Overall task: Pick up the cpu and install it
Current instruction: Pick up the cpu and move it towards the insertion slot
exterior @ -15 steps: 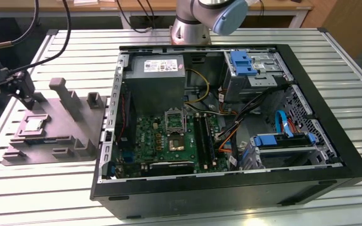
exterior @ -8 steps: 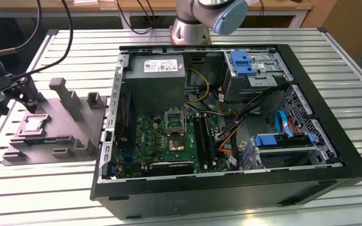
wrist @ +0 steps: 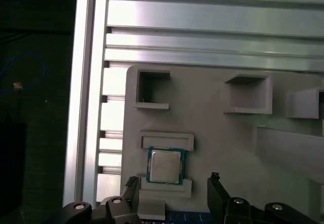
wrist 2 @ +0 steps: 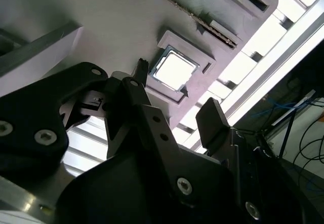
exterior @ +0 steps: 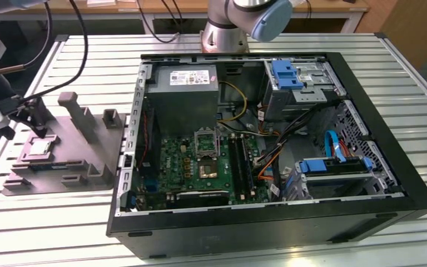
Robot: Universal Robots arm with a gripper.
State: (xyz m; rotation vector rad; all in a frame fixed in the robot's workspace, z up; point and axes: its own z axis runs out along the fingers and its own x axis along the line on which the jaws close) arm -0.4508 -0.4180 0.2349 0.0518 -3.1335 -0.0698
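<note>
I am hovering my open gripper [wrist: 173, 179] over the cpu [wrist: 165, 165] lying flat in the grey block's [wrist: 217, 138] pocket, and I am thinking it is light, stiff and breakable, best pinched by its edges.

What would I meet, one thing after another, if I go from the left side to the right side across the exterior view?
The cpu on the grey holder → tall grey post → power supply box → blue drive latch → flat blue cable.
</note>
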